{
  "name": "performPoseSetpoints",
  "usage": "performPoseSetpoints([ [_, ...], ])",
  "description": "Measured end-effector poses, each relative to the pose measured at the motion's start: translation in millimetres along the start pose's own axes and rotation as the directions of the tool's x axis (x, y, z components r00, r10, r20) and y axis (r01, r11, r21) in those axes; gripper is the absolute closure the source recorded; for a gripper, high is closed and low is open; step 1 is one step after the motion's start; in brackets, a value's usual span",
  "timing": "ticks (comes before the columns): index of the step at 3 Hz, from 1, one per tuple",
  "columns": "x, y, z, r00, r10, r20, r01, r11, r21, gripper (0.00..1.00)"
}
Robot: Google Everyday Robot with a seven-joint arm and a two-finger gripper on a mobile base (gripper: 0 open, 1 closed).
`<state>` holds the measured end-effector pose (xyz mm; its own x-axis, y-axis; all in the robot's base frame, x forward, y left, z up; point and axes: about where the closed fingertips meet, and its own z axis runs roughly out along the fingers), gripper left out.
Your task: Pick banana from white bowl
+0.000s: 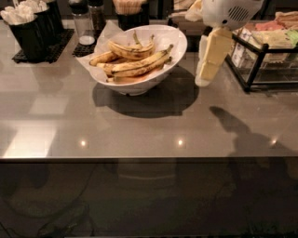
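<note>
The white bowl (174, 44), lined with crinkled white paper, stands on the grey counter left of centre at the back. Several bananas lie in it. The banana (139, 65), the longest one, lies across the front of the pile with its slim stem turned up at the right. My gripper (209, 60) hangs from the white arm at the upper right, its cream fingers pointing down just right of the bowl's rim, above the counter and holding nothing.
A black wire rack (265, 60) with packets stands at the right edge. Black holders (32, 32) with white items stand at the back left. Salt and pepper shakers (88, 21) and a dark cup (130, 11) stand behind the bowl.
</note>
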<state>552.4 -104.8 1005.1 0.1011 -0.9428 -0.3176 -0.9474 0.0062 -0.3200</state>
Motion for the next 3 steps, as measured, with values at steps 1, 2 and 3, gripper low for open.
performPoseSetpoints([
  [1, -29.1, -21.9, 11.3, 0.997, -0.059, 0.044, 0.059, 0.9982, -0.004, 0.00],
  [2, -31.7, -24.1, 10.8, 0.997, -0.061, 0.049, 0.060, 0.9982, 0.006, 0.00],
  [3, -33.3, -26.0, 13.4, 0.997, -0.052, 0.061, 0.051, 0.9986, 0.014, 0.00],
])
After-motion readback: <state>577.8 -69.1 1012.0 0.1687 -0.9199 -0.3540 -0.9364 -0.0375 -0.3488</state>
